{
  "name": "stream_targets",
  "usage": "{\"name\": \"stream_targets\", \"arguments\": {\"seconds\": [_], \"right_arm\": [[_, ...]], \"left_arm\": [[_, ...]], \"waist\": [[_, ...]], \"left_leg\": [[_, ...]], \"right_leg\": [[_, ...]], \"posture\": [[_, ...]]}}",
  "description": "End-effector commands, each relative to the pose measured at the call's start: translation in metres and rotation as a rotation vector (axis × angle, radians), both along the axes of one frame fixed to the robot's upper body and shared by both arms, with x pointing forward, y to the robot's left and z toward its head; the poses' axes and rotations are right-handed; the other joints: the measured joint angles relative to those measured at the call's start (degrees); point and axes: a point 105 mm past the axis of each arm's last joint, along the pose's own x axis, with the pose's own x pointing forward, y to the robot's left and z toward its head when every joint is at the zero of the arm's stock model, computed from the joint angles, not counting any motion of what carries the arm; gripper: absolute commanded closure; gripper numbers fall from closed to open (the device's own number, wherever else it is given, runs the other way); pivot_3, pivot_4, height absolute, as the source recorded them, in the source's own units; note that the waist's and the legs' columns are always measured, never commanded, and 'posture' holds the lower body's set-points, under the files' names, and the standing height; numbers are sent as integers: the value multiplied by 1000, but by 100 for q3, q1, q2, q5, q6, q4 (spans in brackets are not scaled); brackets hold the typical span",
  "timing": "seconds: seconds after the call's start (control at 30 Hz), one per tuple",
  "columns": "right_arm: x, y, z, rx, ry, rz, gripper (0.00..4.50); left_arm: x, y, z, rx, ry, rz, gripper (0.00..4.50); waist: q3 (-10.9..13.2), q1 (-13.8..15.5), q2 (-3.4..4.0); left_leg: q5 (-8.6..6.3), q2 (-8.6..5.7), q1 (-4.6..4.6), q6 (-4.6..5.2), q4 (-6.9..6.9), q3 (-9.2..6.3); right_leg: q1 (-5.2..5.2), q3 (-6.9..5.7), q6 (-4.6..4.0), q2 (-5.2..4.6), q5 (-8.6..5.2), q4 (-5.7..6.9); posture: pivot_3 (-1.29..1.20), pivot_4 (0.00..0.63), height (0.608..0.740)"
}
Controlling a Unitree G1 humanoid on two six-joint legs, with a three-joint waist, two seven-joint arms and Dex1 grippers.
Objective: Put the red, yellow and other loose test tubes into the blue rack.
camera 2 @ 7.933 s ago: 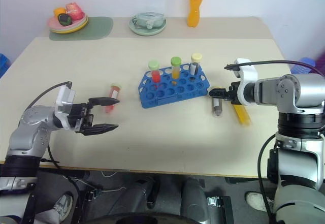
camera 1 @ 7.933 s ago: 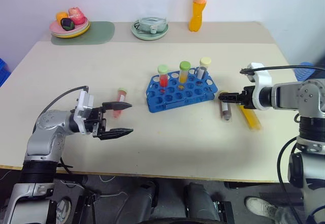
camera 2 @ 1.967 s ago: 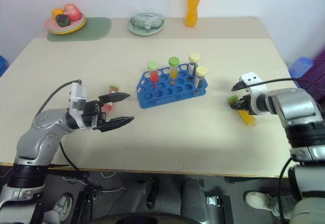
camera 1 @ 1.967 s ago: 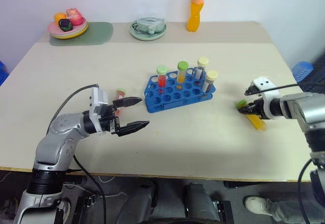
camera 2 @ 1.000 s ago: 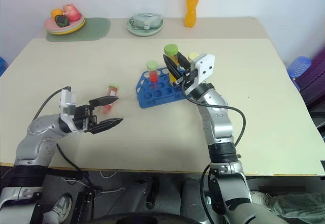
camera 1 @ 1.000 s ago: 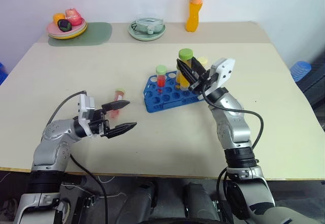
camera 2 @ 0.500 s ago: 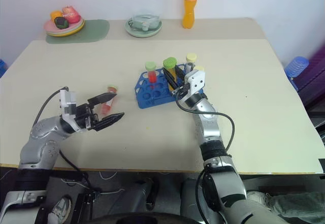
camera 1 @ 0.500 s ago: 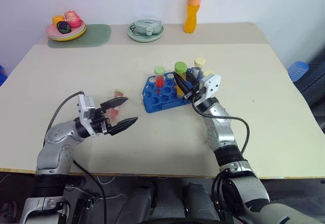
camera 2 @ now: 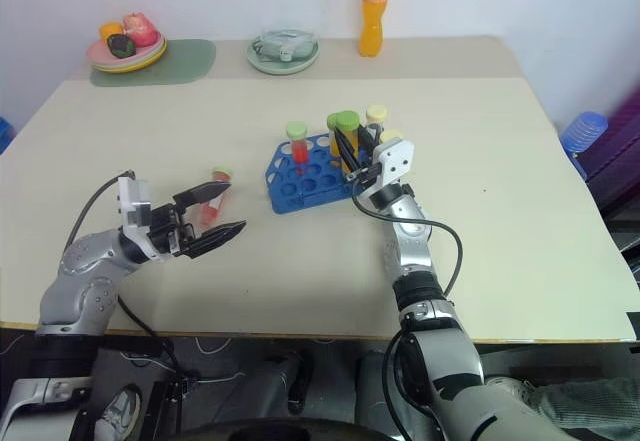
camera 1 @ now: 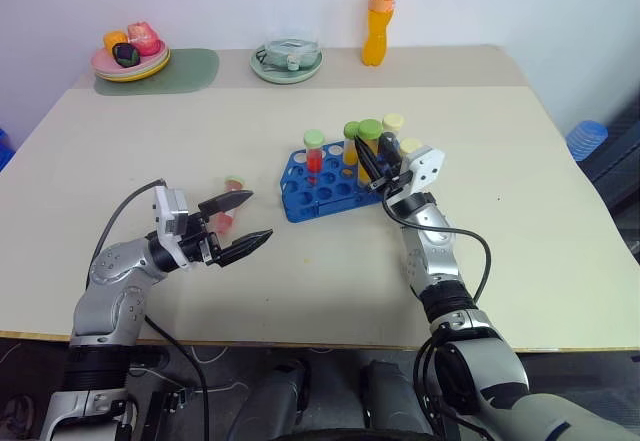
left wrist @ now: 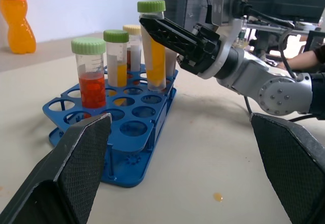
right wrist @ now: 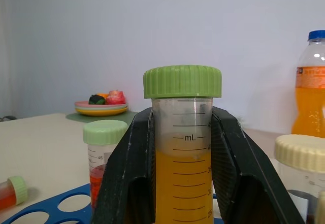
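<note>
Nearest me, my left gripper [camera 1: 237,223] hangs over the table [camera 1: 300,261] with its jaws wide and nothing between them. Just past its fingertips the red tube [camera 1: 229,204] lies on its side, well left of the rack [camera 1: 325,189]. My right gripper [left wrist: 152,31] is clamped on the yellow tube [right wrist: 183,153], held upright with its foot still above the rack. Other capped tubes stand in the rack beside it. Far back stand the bottle [camera 1: 375,21] and plates [camera 1: 130,59].

left pincer [camera 1: 238,224] spread wide, right pincer [camera 1: 366,157] clamped, raised
</note>
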Motion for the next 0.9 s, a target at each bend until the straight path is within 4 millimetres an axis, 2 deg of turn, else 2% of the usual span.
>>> {"name": "stream_targets", "arguments": {"seconds": [0.03,0.4,0.87,0.9], "right_arm": [[-4,1,-13,7,41,5,3628],[-6,12,-24,-4,75,32,3628],[2,4,-25,31,98,20,3628],[1,4,-23,38,87,26,3171]], "left_arm": [[-2,3,9,-1,-36,1,0],[-2,3,9,-2,-35,5,0],[-5,4,12,1,-37,23,0],[-5,4,12,0,-36,25,0]], "waist": [[0,-1,0],[-2,-3,0],[-2,0,2],[-2,0,2]], "left_leg": [[0,0,0,0,0,0],[0,1,7,-1,-4,0],[3,6,11,-6,-20,4],[3,6,11,-6,-20,4]], "right_leg": [[0,0,0,0,0,0],[4,3,0,2,0,0],[-2,9,-1,3,-1,0],[-1,9,-2,3,-1,0]], "posture": [[0,150,740],[0,150,740],[0,150,740],[0,150,740]]}}
